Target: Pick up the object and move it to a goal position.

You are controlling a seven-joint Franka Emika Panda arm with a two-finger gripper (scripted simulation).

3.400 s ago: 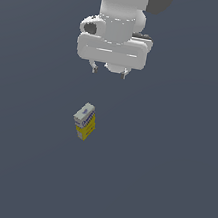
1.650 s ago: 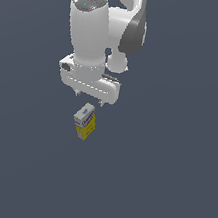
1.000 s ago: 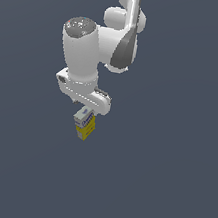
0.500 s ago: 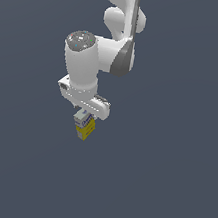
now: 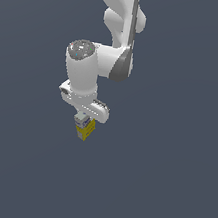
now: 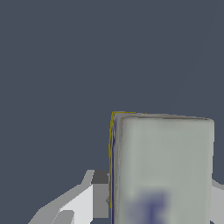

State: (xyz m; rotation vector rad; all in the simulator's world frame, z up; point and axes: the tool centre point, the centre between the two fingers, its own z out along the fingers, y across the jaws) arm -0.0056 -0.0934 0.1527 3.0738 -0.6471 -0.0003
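One carton (image 5: pixel 85 127), sole item on the plain grey table (image 5: pixel 167 192), standing directly under the white pincer (image 5: pixel 85 119); upper part white-grey with blurred blue lettering, lower part yellow, slightly turned in the exterior view; wrist view shows its pale top face (image 6: pixel 162 166) close up, one pale finger (image 6: pixel 83 199) beside it and a sliver of another at the far edge; pincer straddles the carton, whether its jaws already press cannot be told; risk, as judged: an off-centre or shallow grip may tip or twist the narrow carton on lifting, or let it slip.
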